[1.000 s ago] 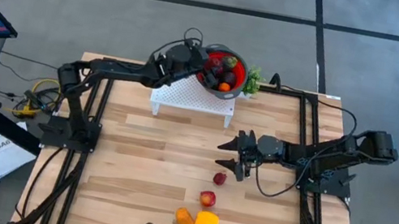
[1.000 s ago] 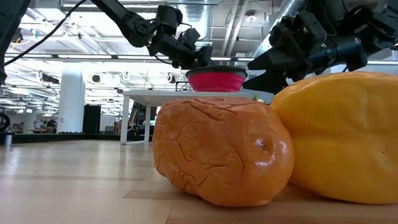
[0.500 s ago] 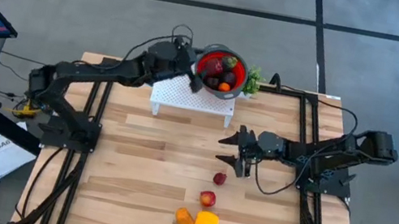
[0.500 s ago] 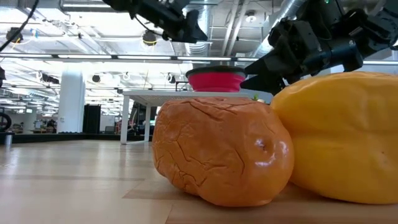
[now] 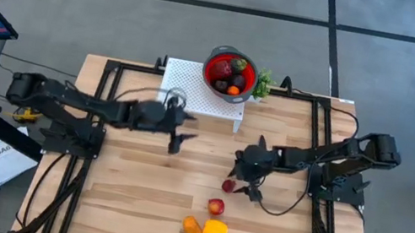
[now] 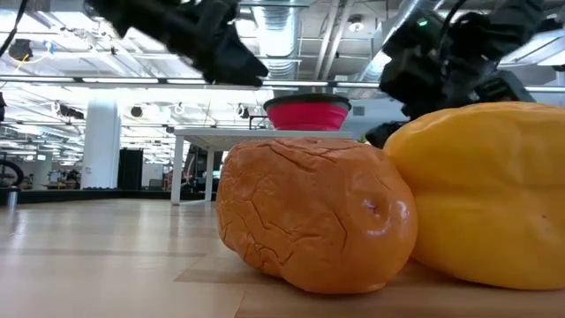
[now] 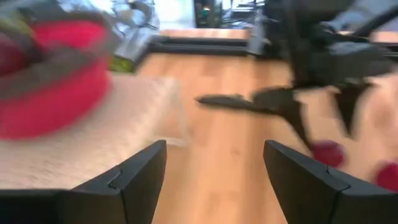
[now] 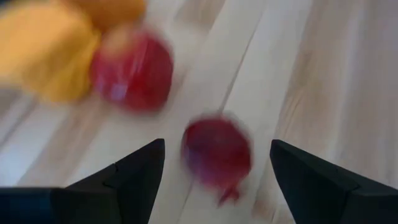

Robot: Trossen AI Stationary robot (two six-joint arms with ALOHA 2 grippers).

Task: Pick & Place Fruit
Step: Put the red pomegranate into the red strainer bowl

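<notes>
On the table lie a small dark-red fruit (image 5: 228,186) (image 8: 216,154), a red apple-like piece (image 5: 215,207) (image 8: 132,70), an orange piece (image 5: 192,229) (image 6: 313,216) and a larger yellow one (image 5: 214,232) (image 6: 485,194). Several more fruit sit in the red bowl (image 5: 231,71). My right gripper (image 5: 239,180) (image 8: 216,144) is open and tipped down over the small dark-red fruit, one finger on either side, not touching it. My left gripper (image 5: 183,136) (image 7: 214,149) is open above the table's middle, near the white stand, and holds nothing.
The red bowl with its grey rim (image 6: 307,113) stands on a white perforated stand (image 5: 202,98) at the far edge, with a green leafy piece (image 5: 264,84) beside it. Bare wood lies between the stand and the loose fruit. Black frame rails run along both sides.
My left gripper has drawn back from the bowl, moving toward the near and left edges and coming down over the table's middle. My right gripper has tipped downward and shifted slightly toward the near edge, over the small dark-red fruit. The fruit has stayed in place.
</notes>
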